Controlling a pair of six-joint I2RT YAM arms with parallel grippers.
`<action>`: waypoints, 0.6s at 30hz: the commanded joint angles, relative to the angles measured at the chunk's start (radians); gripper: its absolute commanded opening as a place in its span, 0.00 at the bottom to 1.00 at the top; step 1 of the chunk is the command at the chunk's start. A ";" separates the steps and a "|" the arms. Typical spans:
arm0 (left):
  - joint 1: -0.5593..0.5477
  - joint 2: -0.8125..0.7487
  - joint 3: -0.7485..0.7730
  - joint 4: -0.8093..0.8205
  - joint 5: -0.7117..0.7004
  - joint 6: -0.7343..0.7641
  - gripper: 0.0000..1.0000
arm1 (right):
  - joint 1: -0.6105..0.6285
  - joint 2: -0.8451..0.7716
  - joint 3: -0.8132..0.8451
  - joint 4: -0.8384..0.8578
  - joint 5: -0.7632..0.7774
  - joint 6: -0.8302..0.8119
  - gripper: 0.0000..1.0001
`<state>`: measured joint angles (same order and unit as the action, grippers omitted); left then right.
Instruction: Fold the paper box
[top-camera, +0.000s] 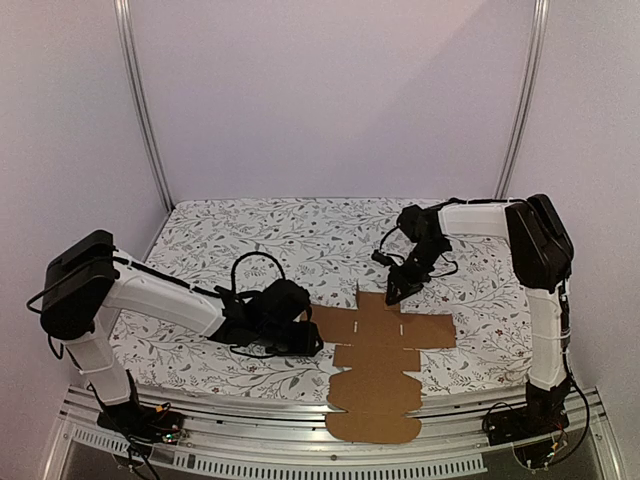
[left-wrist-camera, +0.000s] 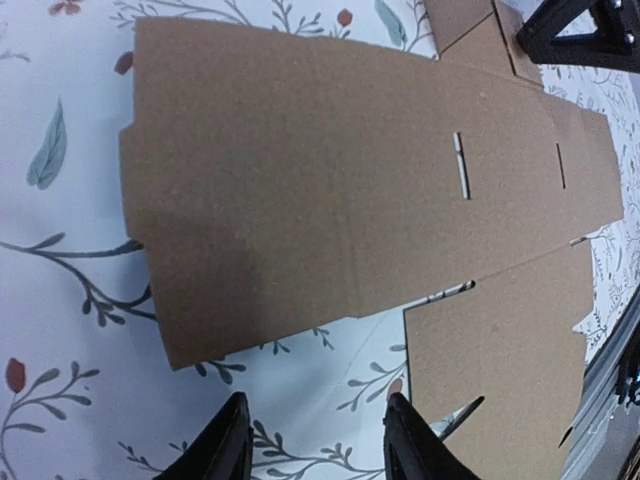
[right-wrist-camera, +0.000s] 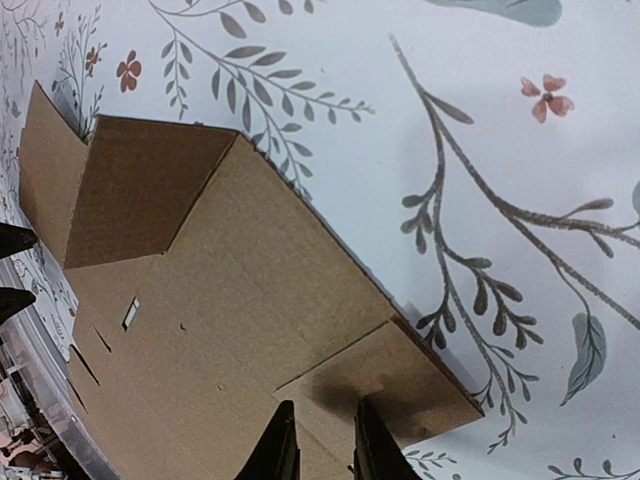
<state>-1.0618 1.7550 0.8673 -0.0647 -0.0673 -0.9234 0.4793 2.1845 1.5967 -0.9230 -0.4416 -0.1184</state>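
OK, you've got 1 paper box & 2 pincers. Box lies flat at the table's 6 o'clock edge. Left pincer is open, box just at its 3 o'clock. Right pincer is open a crack, box at its 6 o'clock.

The paper box is cut off by the top and bottom edges in the left wrist view. From above, fingertips of the left claw are lost against its own dark wrist. The right claw is not gripping cardboard.
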 joint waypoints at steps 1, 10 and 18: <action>-0.002 -0.001 -0.017 0.044 -0.053 -0.054 0.46 | -0.009 -0.030 -0.065 -0.013 0.120 -0.010 0.21; 0.098 -0.009 -0.088 0.159 -0.014 -0.099 0.51 | -0.008 -0.192 -0.099 0.003 0.042 -0.053 0.31; 0.175 0.109 -0.043 0.297 0.149 -0.022 0.46 | -0.009 -0.215 -0.102 -0.009 0.007 -0.085 0.35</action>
<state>-0.9146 1.8034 0.8124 0.1894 0.0025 -0.9764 0.4763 2.0094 1.5074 -0.9195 -0.4076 -0.1719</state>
